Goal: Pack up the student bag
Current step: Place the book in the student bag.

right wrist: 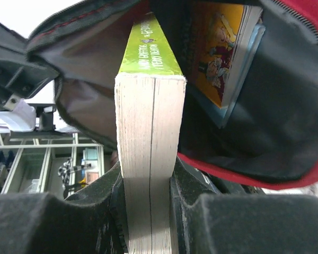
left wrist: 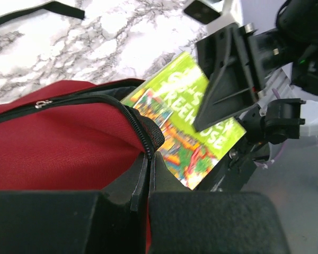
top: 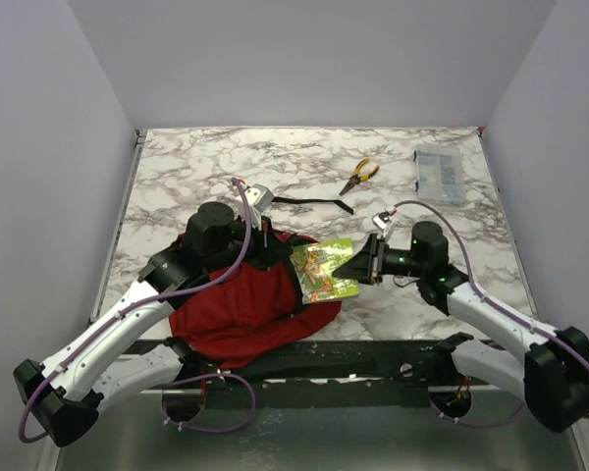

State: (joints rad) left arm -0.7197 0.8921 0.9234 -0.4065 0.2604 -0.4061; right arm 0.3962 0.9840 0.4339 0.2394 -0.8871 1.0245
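One student bag (top: 240,309), dark red, is counted at the near edge of the table. Two books are counted for certain: one green paperback (top: 324,270) at the bag's mouth and one yellow-covered book (right wrist: 217,53) seen inside the bag. Whether the pale blue edge beside that book belongs to a third cannot be told. One pair of yellow-handled pliers (top: 359,175) is counted near the far edge, and one clear compartment box (top: 439,175) toward the far right corner. Two grippers are counted: the left gripper (top: 265,235) and the right gripper (top: 358,267).
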